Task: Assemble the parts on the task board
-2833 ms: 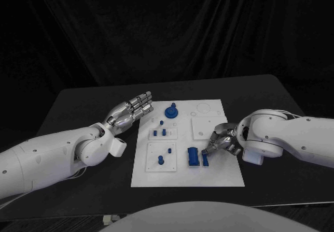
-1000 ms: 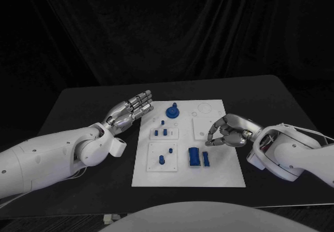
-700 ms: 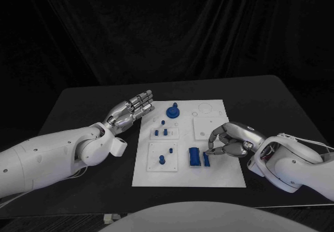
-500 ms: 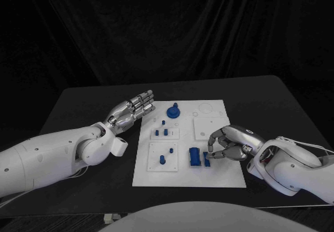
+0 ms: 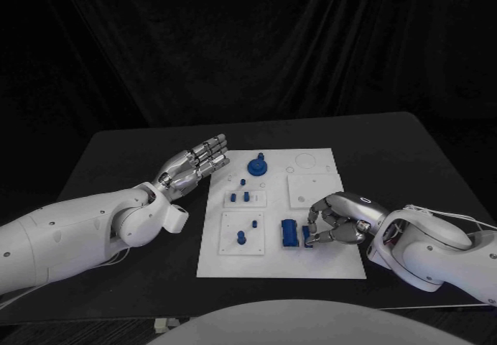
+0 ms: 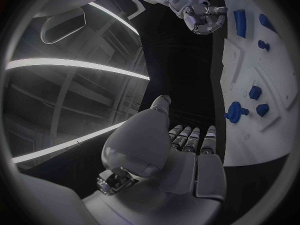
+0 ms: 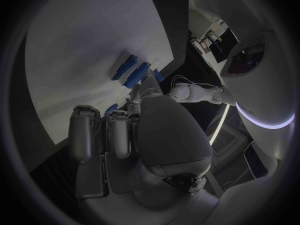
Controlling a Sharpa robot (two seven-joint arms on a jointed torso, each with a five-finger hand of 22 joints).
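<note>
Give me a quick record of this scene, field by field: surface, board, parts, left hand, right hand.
surface: black table
board: white rectangular task board, flat mid-table
parts: small blue pieces on the board, among them a round knobbed blue piece at the far end and a blue block near the right hand
left hand: left hand beside the board's far left edge, fingers straight, holding nothing
right hand: right hand over the board's right side, fingertips at a slim blue piece beside the block; grip unclear

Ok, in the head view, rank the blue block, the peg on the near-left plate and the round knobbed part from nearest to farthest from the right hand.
1. Blue block, just beside the right hand.
2. Peg, on the near-left plate.
3. Round knobbed part, at the task board's far end.
</note>
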